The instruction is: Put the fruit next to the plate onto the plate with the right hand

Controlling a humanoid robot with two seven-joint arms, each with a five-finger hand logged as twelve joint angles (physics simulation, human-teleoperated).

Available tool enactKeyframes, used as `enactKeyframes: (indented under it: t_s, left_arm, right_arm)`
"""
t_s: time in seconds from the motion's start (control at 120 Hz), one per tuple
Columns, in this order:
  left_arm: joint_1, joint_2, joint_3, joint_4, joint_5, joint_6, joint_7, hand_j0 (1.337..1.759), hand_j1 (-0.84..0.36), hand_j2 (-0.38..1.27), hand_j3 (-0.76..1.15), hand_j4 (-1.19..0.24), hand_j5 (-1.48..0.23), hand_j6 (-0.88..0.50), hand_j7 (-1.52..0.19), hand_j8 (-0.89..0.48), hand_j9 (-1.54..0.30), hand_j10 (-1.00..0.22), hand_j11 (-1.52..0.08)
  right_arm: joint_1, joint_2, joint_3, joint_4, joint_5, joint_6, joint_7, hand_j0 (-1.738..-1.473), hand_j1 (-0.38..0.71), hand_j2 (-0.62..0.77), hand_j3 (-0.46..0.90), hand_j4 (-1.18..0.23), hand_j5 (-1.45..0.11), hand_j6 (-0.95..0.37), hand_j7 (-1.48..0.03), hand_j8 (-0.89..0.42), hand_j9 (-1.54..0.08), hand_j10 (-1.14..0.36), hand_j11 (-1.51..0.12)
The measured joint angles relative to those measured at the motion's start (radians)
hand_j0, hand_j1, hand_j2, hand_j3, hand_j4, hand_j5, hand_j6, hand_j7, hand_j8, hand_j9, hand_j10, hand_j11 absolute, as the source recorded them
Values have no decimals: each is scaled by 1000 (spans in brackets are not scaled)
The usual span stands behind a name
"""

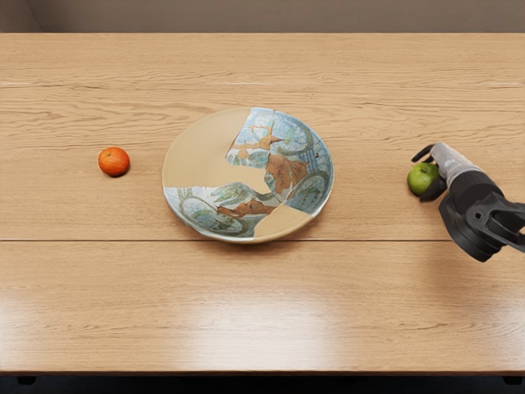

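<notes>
A small green apple [422,176] lies on the wooden table to the right of the plate. My right hand [433,174] has come in from the right edge and its dark fingers [424,153] curl around the apple's right side, touching it. The apple rests on the table. The plate [197,152] is a wide shallow dish, part tan and part blue-green with brown patches, in the middle of the table. An orange [114,161] lies to the plate's left, apart from it. The left arm is out of view.
The wooden table [262,295] stretches across the whole view, with its far edge at the top and its front edge at the bottom. A seam runs across it just below the plate.
</notes>
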Motion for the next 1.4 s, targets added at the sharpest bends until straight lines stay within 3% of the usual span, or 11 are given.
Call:
enactKeyframes:
  t_s: [0.367, 0.483, 0.858, 0.983, 1.05, 1.15, 1.4]
  left_arm:
    - [0, 0, 0, 0, 0, 0, 0, 1658, 326, 4, 0, -20, -26, -20, -26, -20, -26, -20, -26]
    - [0, 0, 0, 0, 0, 0, 0, 1658, 326, 4, 0, -20, -26, -20, -26, -20, -26, -20, -26]
    - [0, 0, 0, 0, 0, 0, 0, 1658, 326, 4, 0, -20, -25, -20, -25, -20, -25, -20, -25]
    - [0, 0, 0, 1, 0, 0, 0, 1658, 326, 4, 0, -20, -25, -20, -25, -20, -25, -20, -25]
    - [0, 0, 0, 1, 0, 0, 0, 1658, 326, 4, 0, -20, -25, -20, -25, -20, -25, -20, -25]
    - [0, 0, 0, 1, 0, 0, 0, 1658, 326, 4, 0, -20, -25, -20, -25, -20, -25, -20, -25]
    - [2, 0, -1, 3, 0, 0, 0, 1658, 326, 4, 0, -20, -26, -20, -26, -20, -26, -20, -26]
  right_arm:
    - [1, 1, 0, -1, -2, 1, 0, -1655, 228, 71, 0, -573, -733, -433, -734, -424, -743, -564, -742]
    - [0, 1, 0, -1, -4, 2, 0, -1653, 231, 71, -1, -548, -798, -408, -797, -385, -809, -612, -808]
    - [1, 2, 1, 0, -1, 3, 0, -1643, 240, 69, -1, -455, -997, -320, -959, -308, -1008, -537, -1008]
    - [3, 2, 1, 4, -1, 3, 1, -1644, 254, 123, 0, -435, -1023, -293, -991, -301, -1038, -542, -1045]
    - [8, 2, 1, 12, 2, 5, 1, -1643, 230, 68, 0, -444, -1042, -301, -1002, -315, -1057, -559, -1068]
    - [18, 1, 1, 26, 4, 7, 1, -1644, 243, 143, 0, -438, -1041, -301, -1013, -339, -1063, -600, -1079]
    - [47, -2, 1, 66, 10, 20, 1, -1643, 217, 105, -1, -450, -1041, -322, -1024, -357, -1072, -629, -1094]
